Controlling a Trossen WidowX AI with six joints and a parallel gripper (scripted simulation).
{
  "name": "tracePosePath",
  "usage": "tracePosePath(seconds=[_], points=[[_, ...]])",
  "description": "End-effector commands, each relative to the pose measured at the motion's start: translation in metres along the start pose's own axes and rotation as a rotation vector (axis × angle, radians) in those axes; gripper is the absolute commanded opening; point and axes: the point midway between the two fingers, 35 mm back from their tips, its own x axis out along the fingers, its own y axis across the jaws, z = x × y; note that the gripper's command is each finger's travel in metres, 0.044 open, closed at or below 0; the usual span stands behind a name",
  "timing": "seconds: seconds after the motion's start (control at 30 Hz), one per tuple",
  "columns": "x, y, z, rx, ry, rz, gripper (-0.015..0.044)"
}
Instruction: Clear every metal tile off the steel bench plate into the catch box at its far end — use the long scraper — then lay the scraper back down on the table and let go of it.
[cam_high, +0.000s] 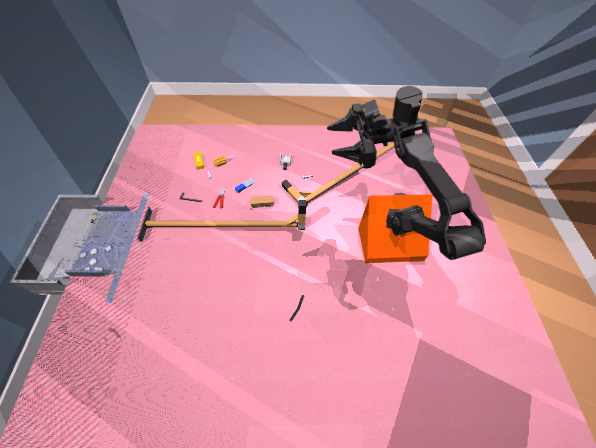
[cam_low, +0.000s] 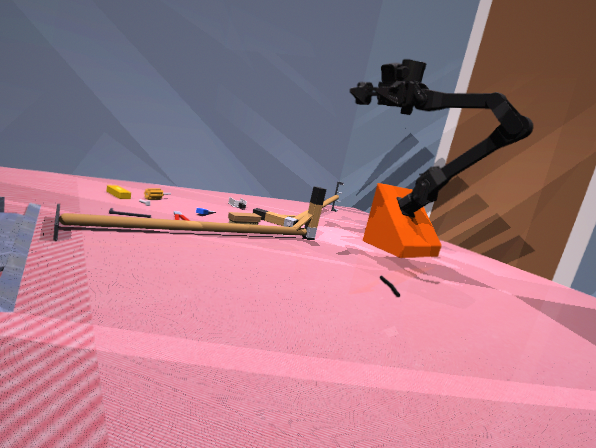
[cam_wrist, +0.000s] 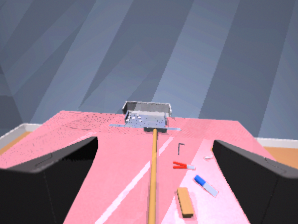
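The long scraper (cam_high: 220, 223) (cam_low: 175, 223) (cam_wrist: 153, 170) is a tan pole with a black blade. It lies flat on the pink table, and its blade (cam_high: 145, 224) rests against the edge of the bluish steel bench plate (cam_high: 117, 220) (cam_low: 15, 250) (cam_wrist: 145, 120). A few small pale tiles (cam_high: 93, 254) show on the plate, toward the grey catch box (cam_high: 35, 250) (cam_wrist: 147, 106). My gripper (cam_high: 332, 140) (cam_low: 356, 92) (cam_wrist: 155, 143) is open and empty. It hangs high above the scraper's handle end and touches nothing.
The arm's orange base block (cam_high: 395, 227) (cam_low: 400, 230) stands to the right. Small tools lie behind the pole: a yellow block (cam_high: 199, 160), red pliers (cam_high: 221, 201), a blue piece (cam_high: 244, 185), a wooden block (cam_high: 262, 201) and a black key (cam_high: 190, 198). A short black strip (cam_high: 296, 308) lies in front.
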Motion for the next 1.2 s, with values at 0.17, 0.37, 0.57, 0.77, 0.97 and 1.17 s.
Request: tracePosePath(seconds=[0.17, 0.37, 0.57, 0.77, 0.97, 1.17], points=[[0.000, 0.001, 0.000, 0.004, 0.000, 0.005, 0.0440], [0.005, -0.001, -0.005, 0.010, 0.015, 0.003, 0.0440], [0.027, -0.008, -0.028, 0.034, 0.079, -0.003, 0.0440], [0.046, -0.013, -0.054, 0.053, 0.151, -0.010, 0.0440], [0.064, -0.016, -0.081, 0.067, 0.230, -0.018, 0.0440], [0.078, -0.018, -0.111, 0.075, 0.316, -0.026, 0.0440]])
